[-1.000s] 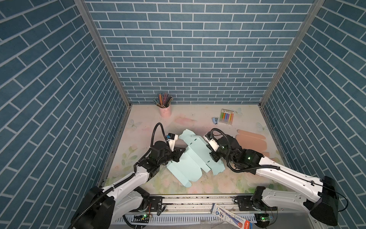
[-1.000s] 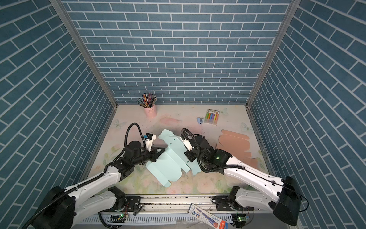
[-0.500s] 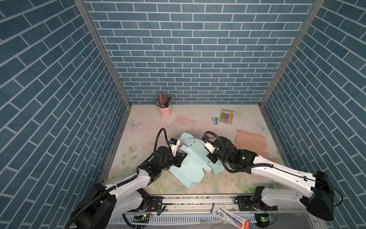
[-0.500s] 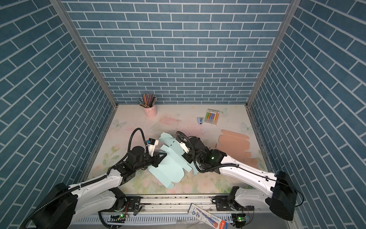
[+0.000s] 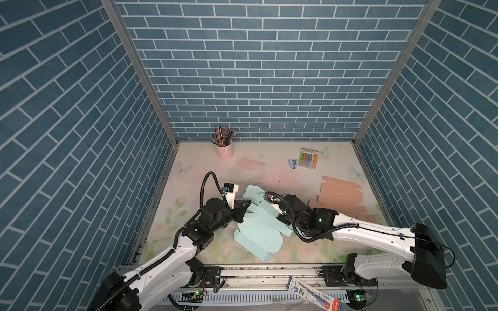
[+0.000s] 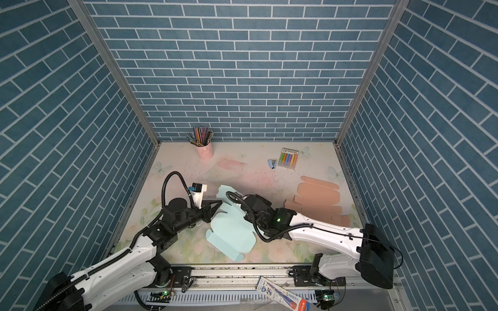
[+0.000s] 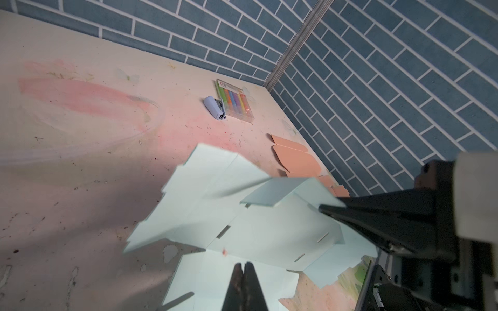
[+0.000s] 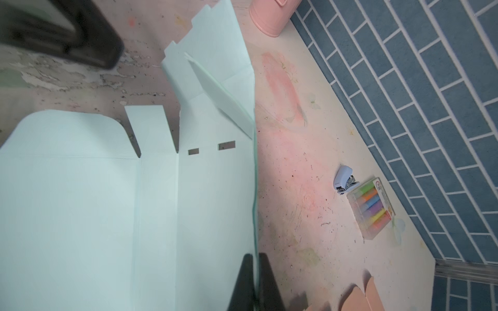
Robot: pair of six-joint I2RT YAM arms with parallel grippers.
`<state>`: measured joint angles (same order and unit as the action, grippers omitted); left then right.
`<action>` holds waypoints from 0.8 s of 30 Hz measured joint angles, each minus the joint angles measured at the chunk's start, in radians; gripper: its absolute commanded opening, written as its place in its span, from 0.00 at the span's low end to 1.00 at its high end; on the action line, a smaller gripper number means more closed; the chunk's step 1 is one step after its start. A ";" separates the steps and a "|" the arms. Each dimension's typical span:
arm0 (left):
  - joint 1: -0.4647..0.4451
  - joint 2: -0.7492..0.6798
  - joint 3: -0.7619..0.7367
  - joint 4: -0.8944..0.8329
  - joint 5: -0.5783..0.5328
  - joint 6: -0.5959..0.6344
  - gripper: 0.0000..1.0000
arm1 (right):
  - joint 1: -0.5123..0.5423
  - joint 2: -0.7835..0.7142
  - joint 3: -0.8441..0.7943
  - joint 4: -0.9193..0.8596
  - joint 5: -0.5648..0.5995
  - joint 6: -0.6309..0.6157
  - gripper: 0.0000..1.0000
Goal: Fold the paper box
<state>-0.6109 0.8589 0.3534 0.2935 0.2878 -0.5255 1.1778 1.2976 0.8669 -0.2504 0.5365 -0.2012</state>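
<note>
Right wrist view: the right hand [image 8: 254, 265] is pinched on the paper box [image 8: 80, 202], a pale mint die-cut sheet. The thin edge of one side panel runs straight out from between the two black fingers. That panel stands raised while the rest of the sheet slopes down from it, partly lifted off the tabletop [image 8: 296, 175]. At the panel's far end a small flap leans inward. Beyond it lie a stapler [image 8: 345, 179] and, just beside it, a pack of coloured markers [image 8: 373, 210].

Left wrist view: the left hand [image 7: 244, 266] has its fingers pressed together with nothing between them. The tip points over the near part of the sheet; whether it touches the paper cannot be told.

In both top views the paper box lies at the front centre of the tabletop, between the two arms. The left hand is at its left edge and the right hand at its far right side. A peach cardboard blank [image 5: 342, 194] lies flat to the right, and a pink cup of pencils [image 5: 225, 152] stands by the back wall
</note>
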 measured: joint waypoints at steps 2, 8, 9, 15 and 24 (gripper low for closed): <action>0.000 0.000 0.019 -0.016 -0.009 -0.001 0.00 | 0.023 0.043 0.000 0.000 0.047 -0.018 0.00; 0.006 -0.006 0.060 -0.050 -0.060 -0.001 0.00 | 0.069 0.095 0.000 0.013 0.135 -0.067 0.00; 0.006 -0.002 0.061 -0.049 -0.063 -0.001 0.00 | 0.075 0.095 0.000 0.022 0.145 -0.072 0.00; 0.002 0.102 0.068 -0.031 -0.059 -0.012 0.00 | 0.117 0.095 0.000 0.076 0.197 -0.122 0.00; -0.042 0.122 0.040 0.055 -0.055 -0.047 0.00 | 0.152 0.097 -0.053 0.202 0.303 -0.216 0.00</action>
<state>-0.6529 0.9806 0.3935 0.3481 0.2329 -0.5728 1.3296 1.3941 0.8135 -0.0483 0.8398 -0.4171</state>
